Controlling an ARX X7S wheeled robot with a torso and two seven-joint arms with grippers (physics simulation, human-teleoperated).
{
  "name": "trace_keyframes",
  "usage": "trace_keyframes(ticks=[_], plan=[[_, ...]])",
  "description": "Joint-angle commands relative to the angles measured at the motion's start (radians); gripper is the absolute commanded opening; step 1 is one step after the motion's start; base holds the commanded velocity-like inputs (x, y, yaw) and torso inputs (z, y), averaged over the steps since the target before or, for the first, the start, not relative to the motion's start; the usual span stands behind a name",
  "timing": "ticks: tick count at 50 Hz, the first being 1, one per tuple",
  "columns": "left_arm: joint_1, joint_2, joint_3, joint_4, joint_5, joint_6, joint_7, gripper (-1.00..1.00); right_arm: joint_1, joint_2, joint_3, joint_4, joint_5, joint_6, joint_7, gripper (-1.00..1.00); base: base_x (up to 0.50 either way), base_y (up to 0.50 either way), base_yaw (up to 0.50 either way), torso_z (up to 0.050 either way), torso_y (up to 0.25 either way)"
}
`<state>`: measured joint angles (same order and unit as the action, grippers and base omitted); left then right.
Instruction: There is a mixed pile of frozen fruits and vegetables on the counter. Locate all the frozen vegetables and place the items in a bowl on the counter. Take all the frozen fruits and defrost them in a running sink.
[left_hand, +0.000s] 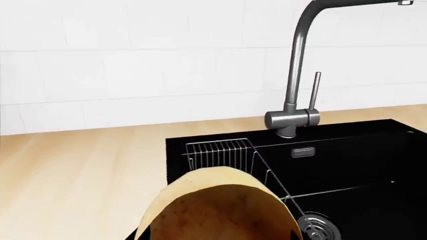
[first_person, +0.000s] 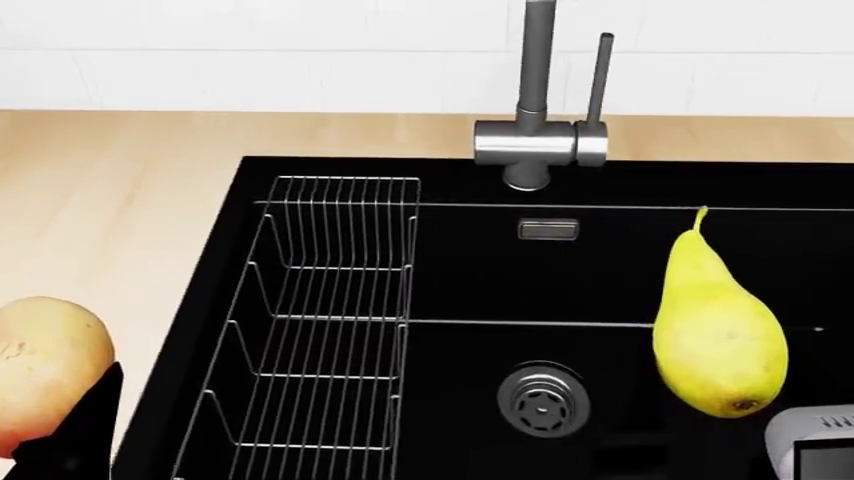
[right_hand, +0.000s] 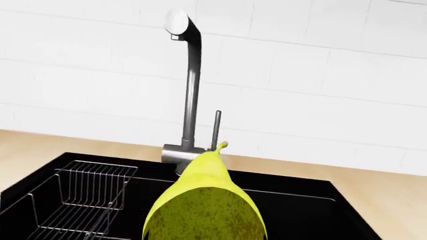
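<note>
The black sink (first_person: 627, 260) fills the head view, with its steel drain (first_person: 543, 400) and wire rack (first_person: 327, 330). A yellow pear (first_person: 717, 335) hangs over the basin's right half, stem pointing away from me. My right gripper (first_person: 811, 445) is shut on its wide end. The pear fills the near part of the right wrist view (right_hand: 207, 210) and hides the jaws. My left gripper (first_person: 74, 435) is shut on a roundish tan fruit (first_person: 40, 365), held over the counter (first_person: 120, 200) just left of the sink. That fruit (left_hand: 220, 210) hides the jaws in the left wrist view.
The tall grey faucet (first_person: 538, 90) with its thin lever (first_person: 602, 80) stands behind the basin, spout reaching over it (right_hand: 177, 22). I see no water coming from it. White wall tiles (left_hand: 133, 60) back the counter. The bowl, the vegetables and the pile are out of view.
</note>
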<state>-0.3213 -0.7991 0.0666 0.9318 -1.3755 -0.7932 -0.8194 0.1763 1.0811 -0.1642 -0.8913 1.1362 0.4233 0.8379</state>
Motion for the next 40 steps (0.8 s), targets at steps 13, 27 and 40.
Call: trace_keyframes(ticks=[13,27,40], plan=[[0.004,0.007,-0.042,0.002,-0.013,0.026,0.007,-1.0,-0.017,-0.008,0.053,-0.014,-0.024,-0.006,-0.027,-1.0,0.0,-0.5,0.0,0.001,0.0],[0.013,0.001,-0.05,-0.006,-0.009,0.036,0.015,-1.0,-0.012,-0.004,0.057,-0.025,-0.038,-0.008,-0.024,-1.0,0.09,-0.31,0.0,0.0,0.001],[0.037,-0.009,-0.059,0.001,-0.002,0.046,0.027,-1.0,-0.009,-0.003,0.045,-0.028,-0.053,0.004,-0.021,-1.0,0.42,0.0,0.0,0.0,0.002]])
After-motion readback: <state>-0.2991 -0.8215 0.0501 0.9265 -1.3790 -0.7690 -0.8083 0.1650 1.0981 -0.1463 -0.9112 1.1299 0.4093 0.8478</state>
